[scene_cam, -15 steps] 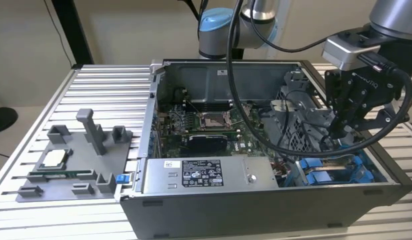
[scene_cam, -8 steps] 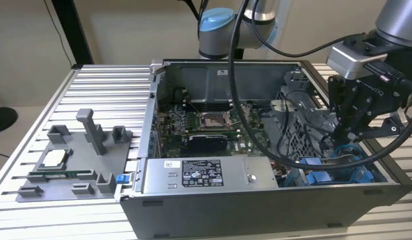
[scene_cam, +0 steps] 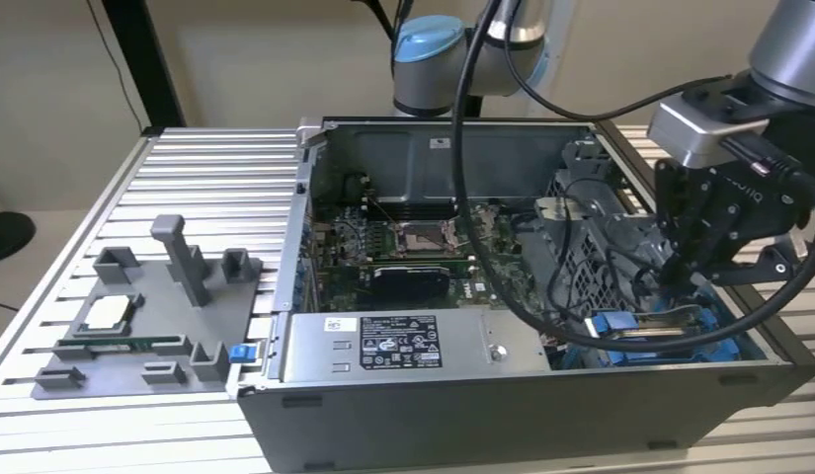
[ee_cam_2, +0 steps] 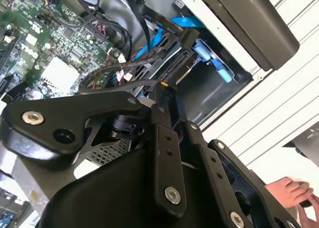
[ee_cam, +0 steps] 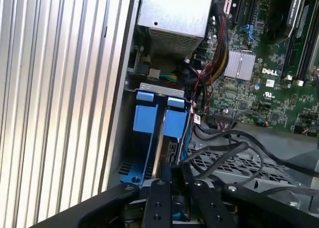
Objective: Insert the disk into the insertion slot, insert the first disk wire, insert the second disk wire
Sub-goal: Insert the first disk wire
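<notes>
The disk sits edge-on in the insertion slot (ee_cam: 147, 119), between the bay's blue rails at the front corner of the open case. A strip of the disk (ee_cam: 160, 144) shows between those rails, and its connector end (ee_cam_2: 175, 69) faces my fingertips. In the exterior view the slot (scene_cam: 620, 326) lies right below my gripper (scene_cam: 682, 286). In both wrist views the black fingers (ee_cam_2: 162, 108) stand close together, pinching the end of a black sleeved disk wire (ee_cam_2: 119, 68) just short of the connector end. My gripper (ee_cam: 172, 172) hangs over the bay, and loops of that wire (ee_cam: 219, 150) trail off beside it.
A grey power supply box (scene_cam: 394, 344) lies along the case front, next to the bay. The motherboard (scene_cam: 407, 252) fills the case floor, with loose cables (scene_cam: 572, 286) over a perforated cage. A grey fixture (scene_cam: 130, 326) stands on the slotted table. A person's hand (ee_cam_2: 294, 195) rests outside the case.
</notes>
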Robot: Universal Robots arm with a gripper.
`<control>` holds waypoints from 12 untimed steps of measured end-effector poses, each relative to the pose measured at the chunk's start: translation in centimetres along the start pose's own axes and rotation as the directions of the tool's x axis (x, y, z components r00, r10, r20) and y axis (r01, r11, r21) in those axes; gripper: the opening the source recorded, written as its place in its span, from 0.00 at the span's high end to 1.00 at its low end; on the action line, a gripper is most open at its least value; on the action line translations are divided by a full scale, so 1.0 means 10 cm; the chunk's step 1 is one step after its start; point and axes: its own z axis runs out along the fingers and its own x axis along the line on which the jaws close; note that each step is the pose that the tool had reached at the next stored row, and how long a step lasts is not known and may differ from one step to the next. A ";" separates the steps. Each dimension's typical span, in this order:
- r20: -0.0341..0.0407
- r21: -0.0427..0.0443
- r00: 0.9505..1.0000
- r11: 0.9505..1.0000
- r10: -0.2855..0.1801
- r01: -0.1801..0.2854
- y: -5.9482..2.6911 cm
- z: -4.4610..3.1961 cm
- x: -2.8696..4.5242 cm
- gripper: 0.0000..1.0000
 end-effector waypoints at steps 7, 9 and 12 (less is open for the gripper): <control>-0.003 0.000 0.993 0.993 0.117 -0.117 0.000 0.011 0.001 1.00; -0.004 0.000 0.989 0.989 0.151 -0.151 0.001 0.011 0.001 1.00; -0.005 0.000 0.980 0.980 0.197 -0.197 0.001 0.012 0.001 1.00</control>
